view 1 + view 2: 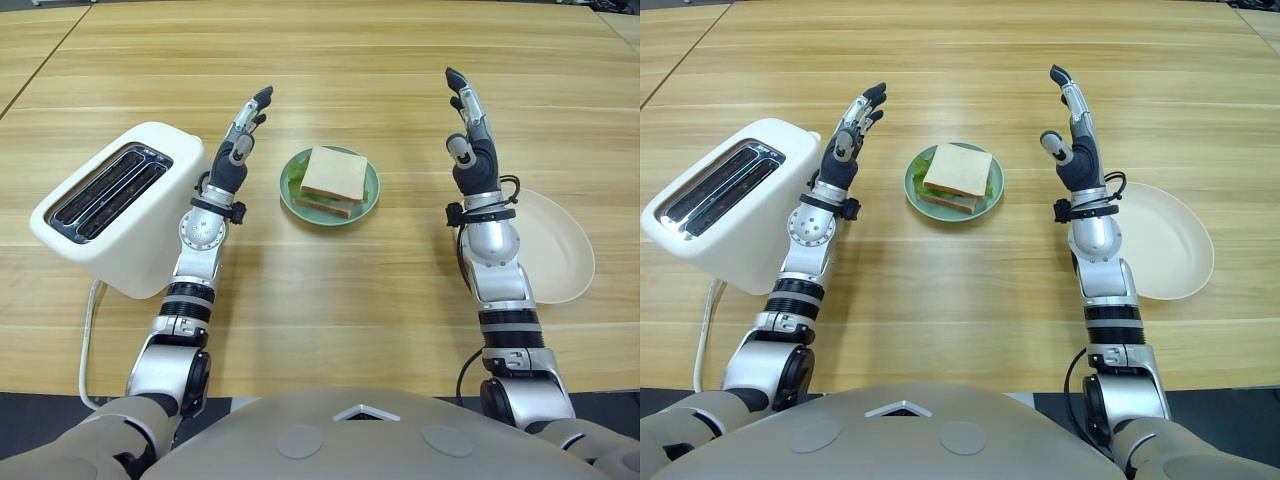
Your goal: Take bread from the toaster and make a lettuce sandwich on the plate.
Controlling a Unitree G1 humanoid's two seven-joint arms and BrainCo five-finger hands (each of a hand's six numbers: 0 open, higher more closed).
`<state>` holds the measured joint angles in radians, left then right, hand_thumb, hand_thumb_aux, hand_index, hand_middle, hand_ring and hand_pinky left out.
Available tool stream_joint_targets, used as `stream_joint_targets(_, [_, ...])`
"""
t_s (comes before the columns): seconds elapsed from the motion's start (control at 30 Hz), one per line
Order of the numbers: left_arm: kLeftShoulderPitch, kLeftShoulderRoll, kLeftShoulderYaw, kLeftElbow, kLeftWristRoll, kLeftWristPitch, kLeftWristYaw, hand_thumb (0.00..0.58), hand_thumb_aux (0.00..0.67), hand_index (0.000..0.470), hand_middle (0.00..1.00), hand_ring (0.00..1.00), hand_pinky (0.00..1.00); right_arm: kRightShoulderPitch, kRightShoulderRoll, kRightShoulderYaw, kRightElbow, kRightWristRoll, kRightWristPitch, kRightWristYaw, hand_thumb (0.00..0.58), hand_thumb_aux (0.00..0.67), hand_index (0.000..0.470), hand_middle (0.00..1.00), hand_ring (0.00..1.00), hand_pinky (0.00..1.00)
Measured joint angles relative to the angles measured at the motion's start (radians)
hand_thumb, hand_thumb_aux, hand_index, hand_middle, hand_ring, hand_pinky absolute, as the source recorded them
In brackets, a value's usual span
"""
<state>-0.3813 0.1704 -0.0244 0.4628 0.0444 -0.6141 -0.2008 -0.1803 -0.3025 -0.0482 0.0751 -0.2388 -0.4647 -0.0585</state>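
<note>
Between left hand [235,150] and right hand [472,150], both spread open and empty, sandwich [335,175] sits on plate [374,186], so any inward swing could topple its top slice.

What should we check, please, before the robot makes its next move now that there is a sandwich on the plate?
1. Sandwich sits on the green plate, bread on top and lettuce showing beneath: ok.
2. Toaster slots look dark with no bread standing in them: ok.
3. Left hand open and holding nothing, raised between the toaster and the plate: ok.
4. Right hand open and holding nothing, raised to the right of the plate: ok.
5. Right forearm clear of the cream dish that lies partly behind it: cannot tell.
</note>
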Motion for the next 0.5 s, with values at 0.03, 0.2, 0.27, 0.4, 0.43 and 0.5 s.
stream_joint_targets(0.03, [-0.008,-0.003,-0.002,0.010,-0.001,-0.002,-0.007,0.000,0.000,0.000,0.00,0.00,0.00,0.000,-0.003,0.002,-0.001,-0.010,-0.015,0.000,0.000,0.000,0.000,0.00,0.00,0.00])
stream_joint_targets(0.2, [-0.026,-0.004,0.003,0.080,-0.011,-0.015,-0.030,0.000,0.000,0.000,0.00,0.00,0.00,-0.035,-0.001,0.050,0.064,-0.068,-0.066,-0.002,0.000,0.000,0.000,0.00,0.00,0.00])
stream_joint_targets(0.27, [-0.027,0.001,0.010,0.088,-0.029,-0.021,-0.036,0.000,0.000,0.000,0.00,0.00,0.00,-0.051,-0.001,0.055,0.087,-0.068,-0.072,-0.003,0.000,0.000,0.000,0.00,0.00,0.00])
stream_joint_targets(0.4, [-0.029,0.004,0.012,0.098,-0.030,-0.030,-0.049,0.000,0.000,0.000,0.00,0.00,0.00,-0.059,-0.001,0.056,0.103,-0.068,-0.082,-0.008,0.000,0.000,0.000,0.00,0.00,0.00])
stream_joint_targets(0.43, [-0.034,0.004,0.012,0.109,-0.030,-0.032,-0.049,0.000,0.000,0.000,0.00,0.00,0.00,-0.059,-0.001,0.056,0.107,-0.068,-0.087,-0.009,0.000,0.000,0.000,0.00,0.00,0.00])
stream_joint_targets(0.5, [-0.047,0.004,0.012,0.134,-0.030,-0.036,-0.051,0.000,0.000,0.000,0.00,0.00,0.00,-0.060,0.000,0.057,0.119,-0.068,-0.088,-0.009,0.000,0.000,0.000,0.00,0.00,0.00])
